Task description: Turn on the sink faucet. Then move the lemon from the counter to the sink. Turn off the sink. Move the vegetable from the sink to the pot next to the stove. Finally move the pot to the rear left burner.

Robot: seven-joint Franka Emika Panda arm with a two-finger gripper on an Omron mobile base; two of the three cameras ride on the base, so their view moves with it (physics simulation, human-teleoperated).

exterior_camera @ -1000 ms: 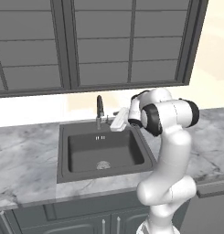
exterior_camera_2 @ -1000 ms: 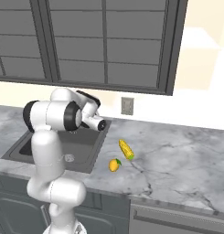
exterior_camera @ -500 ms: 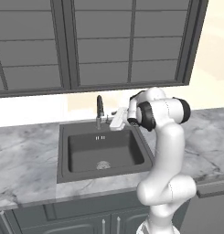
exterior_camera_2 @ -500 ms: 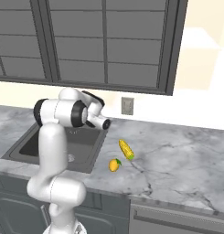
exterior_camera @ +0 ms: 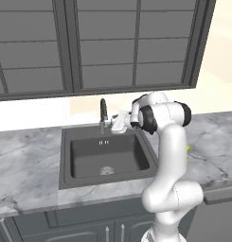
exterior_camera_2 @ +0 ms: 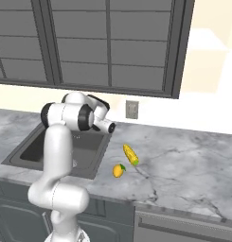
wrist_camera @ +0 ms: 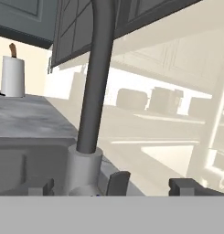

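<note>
I have the gripper (exterior_camera: 118, 124) just beside the sink faucet (exterior_camera: 103, 115), jaws spread wide and holding nothing. The slim dark gooseneck stands upright at the back rim of the dark rectangular sink (exterior_camera: 65, 156), set into the marble-veined counter (exterior_camera_2: 183, 165), where the small oval lemon (exterior_camera_2: 118, 170) lies
</note>
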